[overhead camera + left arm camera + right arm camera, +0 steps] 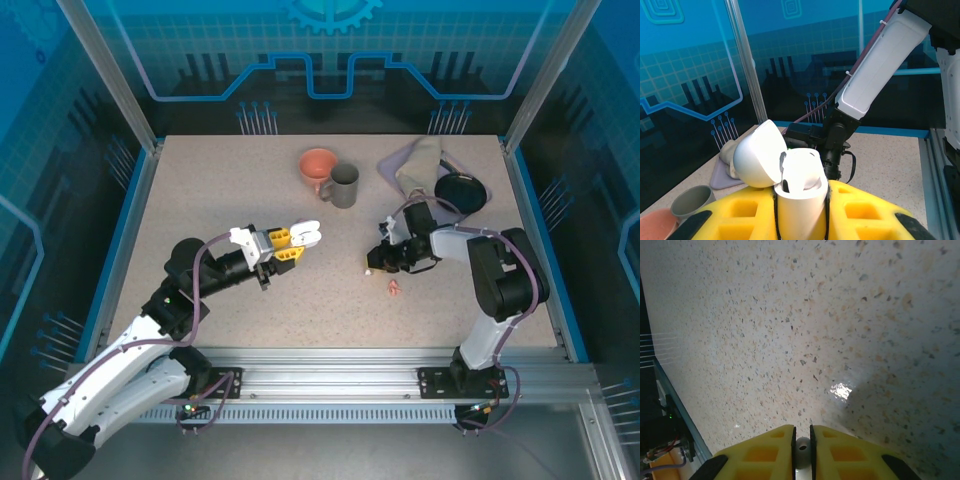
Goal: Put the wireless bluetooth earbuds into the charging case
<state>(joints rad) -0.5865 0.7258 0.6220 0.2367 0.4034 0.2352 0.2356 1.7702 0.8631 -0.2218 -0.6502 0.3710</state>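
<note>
Alignment between bud and case is what the next move depends on. The left gripper is clamped on the body of the charging case and holds it off the table, a little left of the middle. The case is open: its lid is swung back toward the far side, and the mouth points away from the left wrist, to the right, so toward the other arm. The long axis of the case runs along the yellow fingers; it does not stand upright over the table. Whether a bud already sits inside I cannot tell; one side of the mouth looks dark. The right gripper is closed on a small pale rounded thing, which I take to be a white earbud. The bud is pinched between the tips of the two fingers, low over the table. In the top view this gripper is to the right of the case, apart from it, with bare table between them. So the case lies to the left and slightly far of the held bud, and it seems also higher. I judge that the bud must be lifted, brought left, and turned until its stem goes along the axis of the case. A pink earbud lies loose on the table, just on the near side of the right gripper, much closer to it than to the left one.
</note>
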